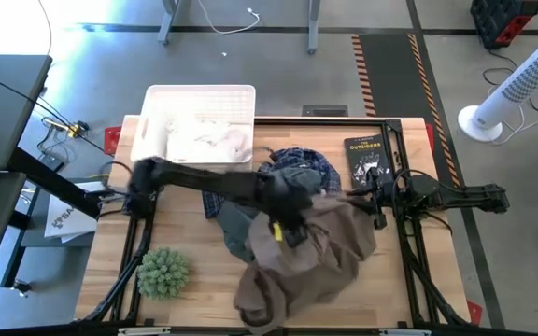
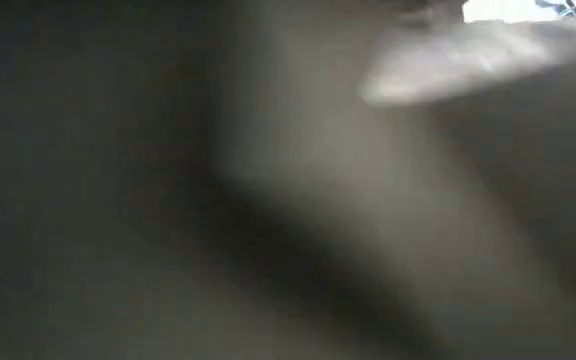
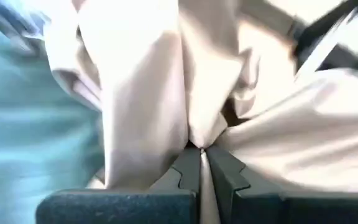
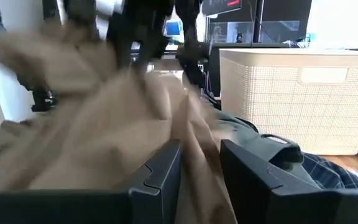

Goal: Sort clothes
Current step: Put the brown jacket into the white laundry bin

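Observation:
The taupe-brown garment point(image 1: 311, 257) lies bunched on the wooden table's middle and front, and fills the low view point(image 2: 298, 200). My left gripper point(image 1: 288, 222) is over its far part, shut on it. My right gripper point(image 1: 374, 205) is at its right edge, part open around a fold. The blue plaid shirt point(image 1: 299, 163) and the grey-green T-shirt point(image 1: 234, 227) lie partly under it. A thin white garment point(image 1: 208, 140) lies in the white basket point(image 1: 157, 103). My left gripper point(image 3: 202, 152) pinches a gathered fold of the taupe-brown garment point(image 3: 199, 134) between its two fingertips. The cloth spreads away from the fingertips in drawn pleats. My right gripper point(image 4: 201, 163) has a thick fold of the same garment point(image 4: 197, 146) between its two fingers, coming from the table's right side. The cloth rises from the fingers toward the left arm.
A black book point(image 1: 367, 154) lies at the table's far right. A green spiky plant point(image 1: 163, 271) stands at the front left. The white basket sits at the far left edge. A white tower fan point(image 1: 521, 79) stands on the floor beyond the right side.

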`<action>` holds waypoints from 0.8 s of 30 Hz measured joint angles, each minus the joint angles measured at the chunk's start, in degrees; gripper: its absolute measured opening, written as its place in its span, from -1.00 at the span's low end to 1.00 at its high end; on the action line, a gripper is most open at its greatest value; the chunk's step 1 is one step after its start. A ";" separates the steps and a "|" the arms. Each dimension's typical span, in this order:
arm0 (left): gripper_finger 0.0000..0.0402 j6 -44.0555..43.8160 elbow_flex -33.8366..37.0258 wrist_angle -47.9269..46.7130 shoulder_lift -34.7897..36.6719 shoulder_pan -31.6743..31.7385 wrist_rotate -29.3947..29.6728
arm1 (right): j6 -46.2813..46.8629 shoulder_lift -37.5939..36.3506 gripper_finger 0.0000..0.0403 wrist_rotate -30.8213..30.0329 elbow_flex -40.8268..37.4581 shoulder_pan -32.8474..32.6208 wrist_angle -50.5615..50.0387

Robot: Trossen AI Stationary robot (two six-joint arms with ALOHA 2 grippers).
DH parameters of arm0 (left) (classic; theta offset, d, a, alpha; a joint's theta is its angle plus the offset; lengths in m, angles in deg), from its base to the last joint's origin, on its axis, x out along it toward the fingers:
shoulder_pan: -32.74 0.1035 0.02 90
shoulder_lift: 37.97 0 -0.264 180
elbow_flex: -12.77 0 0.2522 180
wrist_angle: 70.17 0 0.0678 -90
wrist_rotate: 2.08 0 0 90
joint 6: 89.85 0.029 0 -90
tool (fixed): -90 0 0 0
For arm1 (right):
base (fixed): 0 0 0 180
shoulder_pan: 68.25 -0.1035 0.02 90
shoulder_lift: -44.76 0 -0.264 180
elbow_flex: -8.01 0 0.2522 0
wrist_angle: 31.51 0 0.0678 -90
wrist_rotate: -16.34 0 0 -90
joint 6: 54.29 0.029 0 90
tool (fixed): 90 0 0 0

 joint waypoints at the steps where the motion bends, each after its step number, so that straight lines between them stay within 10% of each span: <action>1: -0.99 -0.21 0.04 0.09 2.29 0.26 1.02 | 0.00 0.00 -0.44 0.00 0.01 0.00 0.00; 12: -0.99 4.42 -0.04 21.74 27.06 1.00 14.67 | -0.02 0.00 -0.44 0.02 0.02 0.00 -0.21; 24: -1.00 48.38 -2.80 42.98 41.58 2.09 34.85 | -0.02 0.00 -0.44 0.02 0.02 0.00 -0.14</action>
